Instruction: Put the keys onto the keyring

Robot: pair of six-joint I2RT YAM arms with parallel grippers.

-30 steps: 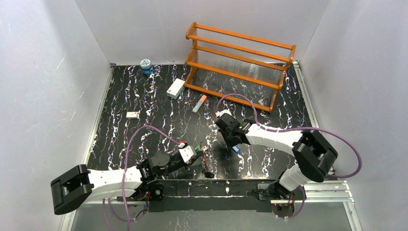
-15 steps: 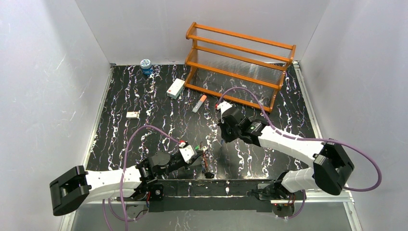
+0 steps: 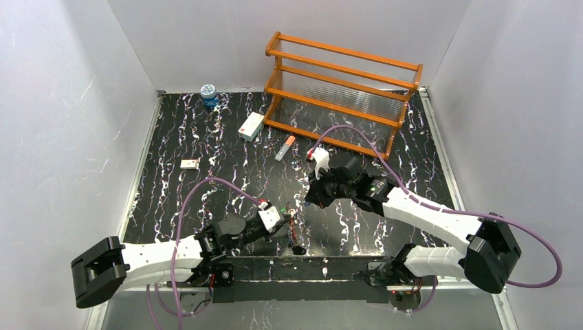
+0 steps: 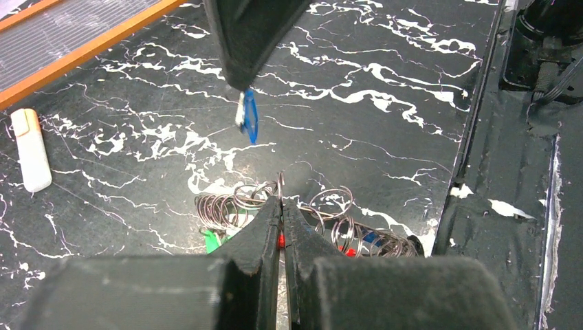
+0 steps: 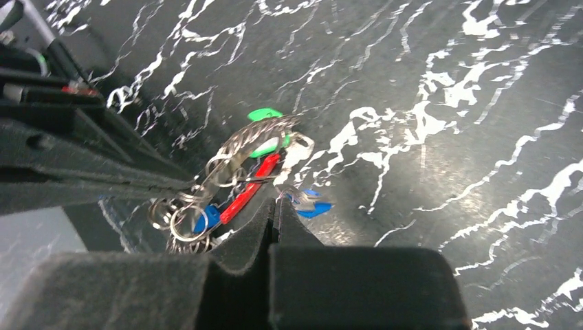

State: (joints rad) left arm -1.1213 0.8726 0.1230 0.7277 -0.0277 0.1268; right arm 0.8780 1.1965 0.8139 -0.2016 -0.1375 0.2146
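The keyring [image 4: 328,207] sits at the 6 o'clock side of the bench [image 3: 206,148], close to its near edge. It shows as a bunch of silvery wire loops with a short red stretch among them. The left end effector [image 4: 282,203] is closed on it, fingertips pinched together with one thin wire standing up between them. A green key [image 5: 265,115] shows its plastic head at the edge of the bunch, and a bit of blue plastic shows lower in the loops.

A blue key [image 5: 315,206] is apart from the bunch, gripped by the closed right end effector [image 5: 274,204]. In the left wrist view the key hangs from those fingers at 11 o'clock of the left fingertips, clear of the loops. Whether it touches the bench I cannot tell. In the top view the right end effector is at about 1 o'clock of the keyring, near it.

Farther out, an orange-and-white tube [image 3: 284,147] lies flat toward 12 o'clock. Behind it at 1 o'clock stands an orange rack [image 3: 342,72]. A white box [image 3: 251,126] lies at 11 o'clock, a blue-lidded jar [image 3: 209,93] in the far 11 o'clock corner, and a small white item [image 3: 190,163] at 10 o'clock.
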